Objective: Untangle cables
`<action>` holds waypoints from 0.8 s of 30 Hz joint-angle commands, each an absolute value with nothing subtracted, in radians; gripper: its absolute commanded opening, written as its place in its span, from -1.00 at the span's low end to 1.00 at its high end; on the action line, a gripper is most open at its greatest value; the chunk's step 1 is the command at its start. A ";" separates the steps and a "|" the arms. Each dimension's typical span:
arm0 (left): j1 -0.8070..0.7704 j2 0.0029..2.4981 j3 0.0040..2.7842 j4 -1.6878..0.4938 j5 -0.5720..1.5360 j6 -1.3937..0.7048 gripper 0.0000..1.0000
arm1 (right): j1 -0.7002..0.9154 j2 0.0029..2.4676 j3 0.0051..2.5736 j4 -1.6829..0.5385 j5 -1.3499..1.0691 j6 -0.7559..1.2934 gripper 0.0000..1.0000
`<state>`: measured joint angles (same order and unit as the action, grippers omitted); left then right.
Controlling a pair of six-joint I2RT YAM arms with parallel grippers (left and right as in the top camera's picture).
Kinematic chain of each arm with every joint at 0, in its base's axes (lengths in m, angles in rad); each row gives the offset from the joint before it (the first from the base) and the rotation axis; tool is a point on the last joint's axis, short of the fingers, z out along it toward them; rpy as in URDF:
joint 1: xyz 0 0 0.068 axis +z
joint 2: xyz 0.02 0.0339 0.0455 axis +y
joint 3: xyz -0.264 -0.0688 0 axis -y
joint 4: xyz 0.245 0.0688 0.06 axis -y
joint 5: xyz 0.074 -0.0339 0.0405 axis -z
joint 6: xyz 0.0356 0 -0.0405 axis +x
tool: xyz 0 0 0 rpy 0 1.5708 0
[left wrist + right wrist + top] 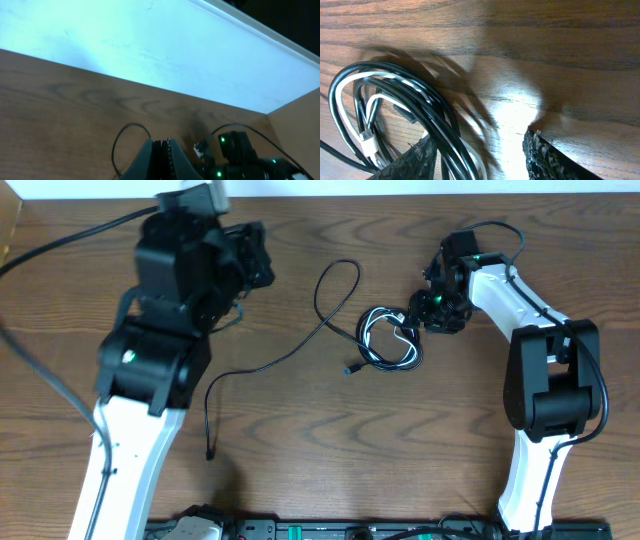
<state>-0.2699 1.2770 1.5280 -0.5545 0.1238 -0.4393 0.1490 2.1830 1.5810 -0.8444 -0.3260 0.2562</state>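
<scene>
The cables lie as a small coiled bundle of black and white cord right of the table's middle. The black cable's long tail loops up, then runs left and down to a plug end. My right gripper is open at the bundle's right edge. In the right wrist view its jaws straddle black strands and the white cable, which cross the left finger. My left gripper is shut and empty, raised at the back left, with the black loop to its right.
A thick black robot wire trails off the left side. A white wall borders the table's far edge. A cardboard edge sits at the back left corner. An equipment strip lines the front edge.
</scene>
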 commanded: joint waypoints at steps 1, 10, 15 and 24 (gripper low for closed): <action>-0.279 1.316 1.526 -0.600 0.167 -0.418 -0.85 | 0.141 2.244 1.533 -0.850 -0.224 0.227 0.09; -0.401 1.568 1.520 -0.665 0.304 -0.419 -0.34 | 0.144 2.244 1.533 -0.850 -0.239 0.220 0.11; -0.477 1.723 1.520 -0.665 0.304 -0.428 -0.28 | 0.144 2.244 1.533 -0.849 -0.239 0.220 0.13; -0.531 1.972 1.520 -0.649 0.296 -0.585 -0.28 | 0.144 2.244 1.533 -0.849 -0.238 0.219 0.15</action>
<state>-0.5282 1.9244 1.5261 -0.6514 0.2909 -0.5159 0.1490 2.1815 1.5806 -0.8444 -0.3279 0.2298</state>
